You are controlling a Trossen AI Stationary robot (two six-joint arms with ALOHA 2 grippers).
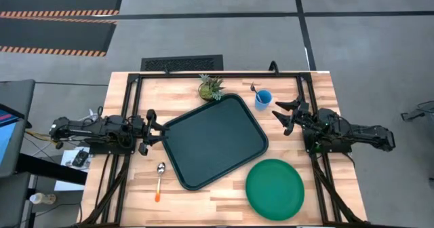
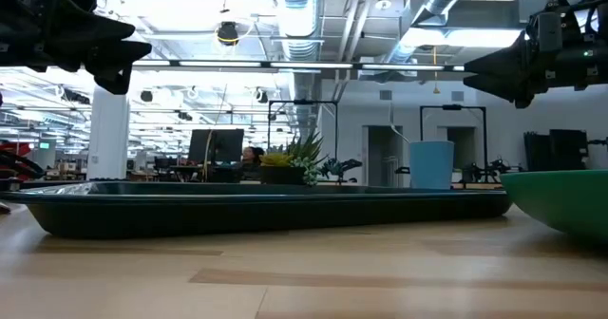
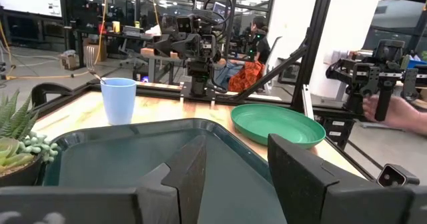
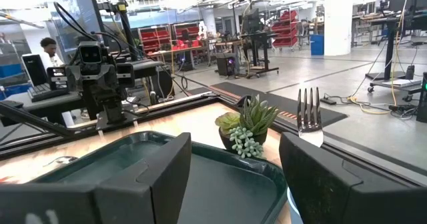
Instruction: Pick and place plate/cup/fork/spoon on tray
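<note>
1. Left gripper (image 1: 154, 128) hovers at the tray's (image 1: 234, 153) left edge, fingers partly spread, holding nothing. Right gripper (image 1: 287, 115) hangs just beside the cup (image 1: 263, 98), fingers likewise apart and empty.
2. Tray lies skewed at table centre and is bare. Plate (image 1: 274, 188) sits on the wood just off the tray's near right corner. Spoon (image 1: 160, 177) lies near the left front. Fork (image 4: 308, 113) stands tines-up inside the cup (handle hidden).
3. Risk: closing on the cup could tip it, since the upright fork makes it top-heavy; the fork may also snag a finger.
4. Risk: the plate is flat and low-rimmed, so a pinch at its edge may slip.
5. Risk: the spoon's thin handle lies flush on wood; a shallow descent would miss.
6. Materials: tray dark, smooth, raised rim, rounded corners; plate glossy green; cup pale blue, plain; a small plant (image 1: 211, 87) stands behind the tray.
</note>
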